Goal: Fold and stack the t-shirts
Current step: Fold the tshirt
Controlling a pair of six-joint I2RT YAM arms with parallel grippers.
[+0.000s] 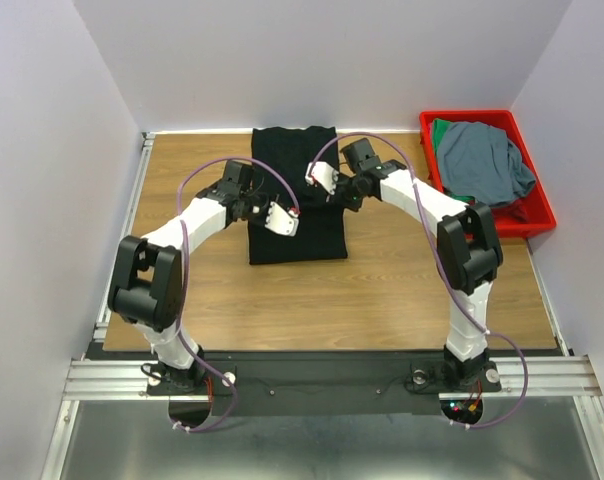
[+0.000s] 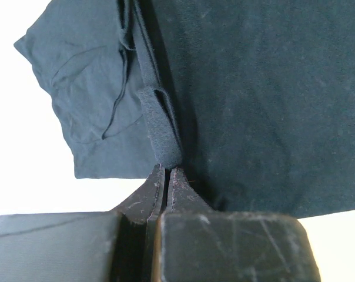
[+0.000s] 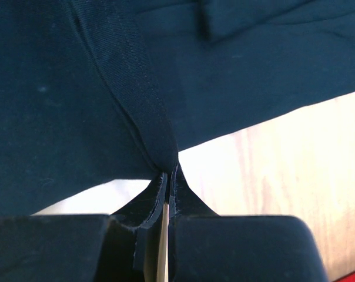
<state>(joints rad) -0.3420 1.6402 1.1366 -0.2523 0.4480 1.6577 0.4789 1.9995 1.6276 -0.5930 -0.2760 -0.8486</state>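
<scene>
Pressed together, my left pincer (image 2: pixel 166 171) pinches a hem fold of the black t-shirt (image 2: pixel 254 106); my right pincer (image 3: pixel 167 173) pinches its edge likewise. Shirt lies mid-table (image 1: pixel 402 290), toward the far side. Grey-blue t-shirt (image 1: pixel 482 165) and green t-shirt (image 1: pixel 440 128) sit in red bin (image 1: pixel 537 218), far right.

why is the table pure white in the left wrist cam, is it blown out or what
Left wrist: yes, the table is overexposed to plain white, while the black t-shirt keeps its weave. Right wrist: table washed pale, grain visible. Top external: even light, sharp, only soft shadows.
</scene>
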